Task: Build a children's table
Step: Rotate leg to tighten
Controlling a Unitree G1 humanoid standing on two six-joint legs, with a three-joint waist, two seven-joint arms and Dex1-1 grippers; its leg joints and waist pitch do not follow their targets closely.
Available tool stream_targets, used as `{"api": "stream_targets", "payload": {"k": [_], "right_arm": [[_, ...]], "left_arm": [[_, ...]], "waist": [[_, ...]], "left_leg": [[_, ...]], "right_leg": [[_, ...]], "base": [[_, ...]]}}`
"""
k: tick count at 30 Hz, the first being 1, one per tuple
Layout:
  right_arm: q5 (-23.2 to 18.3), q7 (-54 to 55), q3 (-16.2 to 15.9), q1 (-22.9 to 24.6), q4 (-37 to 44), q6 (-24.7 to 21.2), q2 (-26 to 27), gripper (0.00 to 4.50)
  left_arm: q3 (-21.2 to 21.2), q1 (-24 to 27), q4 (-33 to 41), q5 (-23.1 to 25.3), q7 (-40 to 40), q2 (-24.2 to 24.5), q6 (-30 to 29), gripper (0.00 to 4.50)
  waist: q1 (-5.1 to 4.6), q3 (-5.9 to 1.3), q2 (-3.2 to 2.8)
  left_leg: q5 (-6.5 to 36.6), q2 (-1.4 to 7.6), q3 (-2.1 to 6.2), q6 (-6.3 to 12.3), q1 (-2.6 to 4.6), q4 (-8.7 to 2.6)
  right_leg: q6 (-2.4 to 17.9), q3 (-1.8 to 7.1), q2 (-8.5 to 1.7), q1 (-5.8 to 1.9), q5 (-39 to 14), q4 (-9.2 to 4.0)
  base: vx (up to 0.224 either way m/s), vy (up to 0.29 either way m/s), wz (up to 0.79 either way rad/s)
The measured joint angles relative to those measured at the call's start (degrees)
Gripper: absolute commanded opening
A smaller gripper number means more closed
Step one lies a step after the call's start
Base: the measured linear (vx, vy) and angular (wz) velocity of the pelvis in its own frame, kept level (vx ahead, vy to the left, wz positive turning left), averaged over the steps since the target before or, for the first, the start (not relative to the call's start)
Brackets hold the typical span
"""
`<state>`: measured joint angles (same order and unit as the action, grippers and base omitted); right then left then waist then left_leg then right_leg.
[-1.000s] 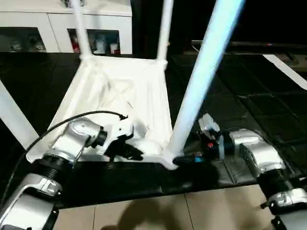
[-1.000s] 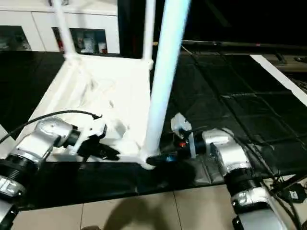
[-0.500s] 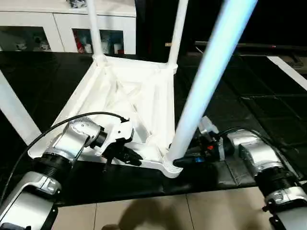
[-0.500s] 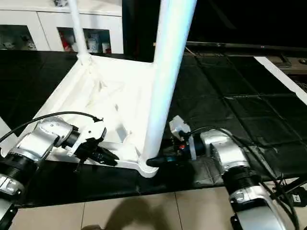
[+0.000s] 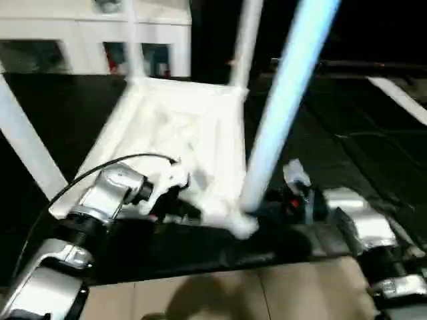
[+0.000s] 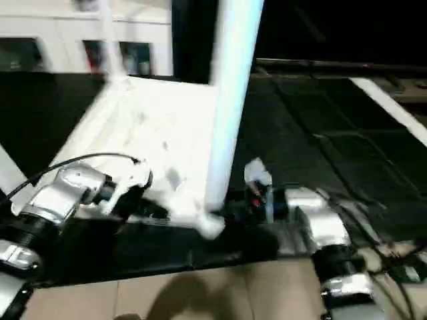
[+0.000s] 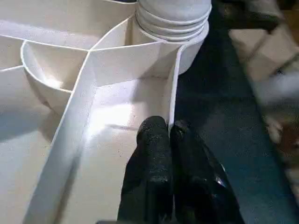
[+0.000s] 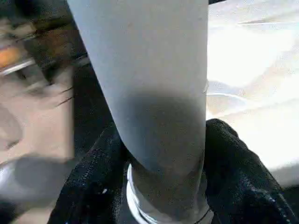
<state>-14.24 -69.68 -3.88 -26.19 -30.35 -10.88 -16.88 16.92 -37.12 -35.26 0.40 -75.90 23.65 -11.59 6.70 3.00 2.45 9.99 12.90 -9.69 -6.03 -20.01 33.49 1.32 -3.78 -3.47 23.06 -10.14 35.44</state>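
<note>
Fingers first: your left gripper [image 7: 169,135] has its two black fingers [image 7: 152,154] pressed together over the thin outer rim wall of the children's table [image 5: 180,133], one finger inside the rim and one outside, so it is pinching that wall at the near edge. Your right gripper [image 8: 161,154] has its fingers [image 8: 233,158] wrapped around the base of the near right leg [image 5: 283,107], one on each side, closed onto it just above the ribbed collar where the leg meets its corner socket [image 7: 173,18].

You have the table lying upside down on a black-covered work table [image 5: 320,153], ribbed underside up. The near right leg stands upright in the corner socket nearest your right arm. Two more legs [image 5: 248,40] rise from the far corners, and another leg [image 5: 27,147] slants up at the left edge. A white glass-door cabinet [image 5: 87,40] stands beyond the table at the far left. Tan floor tiles [image 5: 220,293] show along the near edge of the work table.
</note>
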Motion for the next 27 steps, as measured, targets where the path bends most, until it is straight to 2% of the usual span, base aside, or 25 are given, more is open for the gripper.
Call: {"api": "stream_targets", "payload": {"k": [3,4,8,12,14,16,19,22,25,27], "right_arm": [[1.6,12.4,3.3,0.3,0.2,-0.4,3.1,2.05],[1.8,14.6,3.6,0.3,0.2,-0.4,3.3,2.03],[5.6,30.4,5.8,-3.5,-3.5,-0.4,8.9,2.0],[7.5,41.1,6.5,-7.5,-7.0,-1.3,12.4,2.0],[7.9,43.3,6.5,-8.2,-7.6,-1.3,13.2,2.0],[8.0,44.3,6.7,-8.3,-7.6,-1.3,13.7,2.55],[7.9,44.7,7.7,-8.2,-7.4,-1.4,14.8,2.71],[7.7,44.5,7.7,-7.8,-6.7,-1.4,14.9,3.13],[6.0,42.2,7.9,-6.3,-5.4,-0.8,14.8,3.37],[4.4,36.7,7.9,-4.3,-3.7,-0.3,13.0,3.6]], "left_arm": [[-2.0,0.0,0.0,1.0,8.0,-4.4,-3.7,0.0],[-2.2,0.0,0.0,1.0,9.6,-5.6,-4.5,0.0],[-4.2,-0.8,-1.4,2.3,20.8,-10.8,-8.4,0.0],[-5.2,-1.9,-2.9,3.1,27.4,-13.5,-9.6,0.0],[-5.2,-2.0,-2.9,3.3,28.5,-13.8,-9.7,0.0],[-5.4,-2.0,-2.8,3.3,28.7,-13.8,-9.7,0.0],[-5.5,-2.0,-2.4,3.8,28.7,-13.8,-10.2,0.0],[-5.5,-2.0,-2.2,3.8,28.4,-13.6,-10.4,0.0],[-5.0,-2.0,-1.7,3.7,26.7,-12.5,-9.9,0.0],[-4.3,-2.0,-1.5,3.0,23.9,-11.0,-9.2,0.0]], "waist": [[-1.67,-0.02,-0.03],[-1.88,-0.04,-0.06],[-2.97,-0.49,-0.8],[-3.57,-0.58,-0.95],[-3.61,-0.59,-0.94],[-3.65,-0.6,-0.94],[-3.77,-0.59,-0.94],[-3.77,-0.59,-0.94],[-3.81,-0.58,-0.92],[-3.61,-0.58,-0.92]], "left_leg": [[0.0,-0.02,0.01,-0.03,0.0,-0.04],[0.0,-0.04,0.01,-0.02,0.02,-0.07],[0.0,-0.12,0.0,-0.02,0.14,-0.15],[0.0,-0.12,0.01,-0.03,0.12,-0.22],[0.0,-0.12,0.0,-0.03,0.11,-0.33],[0.0,-0.12,0.0,-0.03,0.11,-0.42],[0.0,-0.11,-0.01,-0.03,0.11,-0.47],[0.0,-0.1,-0.01,-0.03,0.08,-0.49],[0.0,-0.09,-0.02,-0.03,0.03,-0.58],[0.0,-0.09,-0.05,-0.03,0.02,-0.73]], "right_leg": [[-0.2,0.03,0.0,-0.06,-0.1,-0.1],[-0.2,0.04,0.0,-0.07,-0.1,-0.13],[-0.3,0.0,0.03,-0.11,-0.1,-0.14],[-0.3,-0.01,0.05,-0.09,-0.1,-0.19],[-0.3,0.0,0.05,-0.1,-0.1,-0.29],[-0.3,0.0,0.05,-0.1,-0.1,-0.36],[-0.3,-0.01,0.06,-0.05,-0.1,-0.36],[-0.3,-0.01,0.06,-0.05,-0.1,-0.4],[-0.3,0.0,0.06,0.0,-0.1,-0.45],[-0.1,0.01,0.06,0.03,0.0,-0.48]], "base": [[0.0,0.0,0.0],[0.0,0.0,0.0],[0.0,0.0,0.0],[0.0,0.0,0.0],[0.0,0.0,0.0],[0.0,0.0,0.0],[0.0,0.0,0.0],[0.0,0.0,0.0],[0.0,0.0,0.0],[0.0,0.0,0.0]]}}
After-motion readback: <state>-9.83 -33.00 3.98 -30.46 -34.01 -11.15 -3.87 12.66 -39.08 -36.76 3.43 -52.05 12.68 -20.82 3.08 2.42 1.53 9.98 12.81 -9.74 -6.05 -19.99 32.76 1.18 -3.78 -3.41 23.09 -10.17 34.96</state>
